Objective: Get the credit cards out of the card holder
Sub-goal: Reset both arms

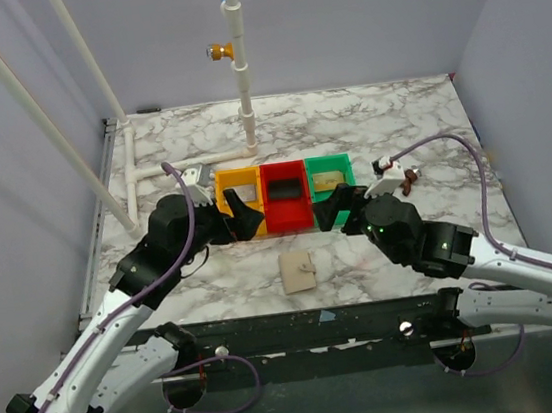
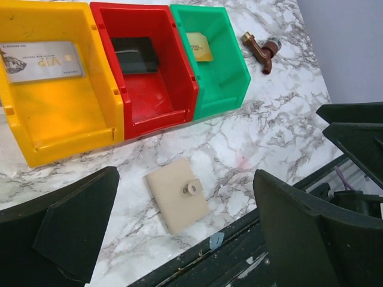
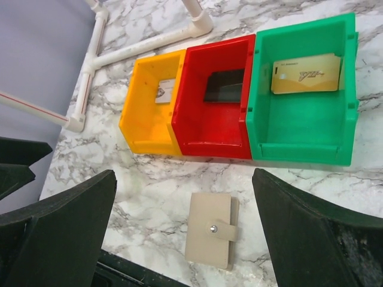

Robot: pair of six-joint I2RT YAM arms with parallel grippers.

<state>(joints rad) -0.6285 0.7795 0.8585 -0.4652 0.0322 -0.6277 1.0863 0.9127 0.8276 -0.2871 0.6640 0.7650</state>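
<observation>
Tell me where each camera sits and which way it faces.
Top external: above and behind the arms, looking down on the table; left hand and right hand both show.
Left wrist: on the left arm, facing wallet and trays; own open fingers show.
Right wrist: likewise, from the right; own open fingers show.
All share wallet and trays.

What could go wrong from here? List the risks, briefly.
1. The closed card holder lies near the table's front edge; a passing arm could knock it off.
2. The open left gripper and right gripper hang beside the yellow tray and green tray; a careless swing could spill the credit cards.
</observation>
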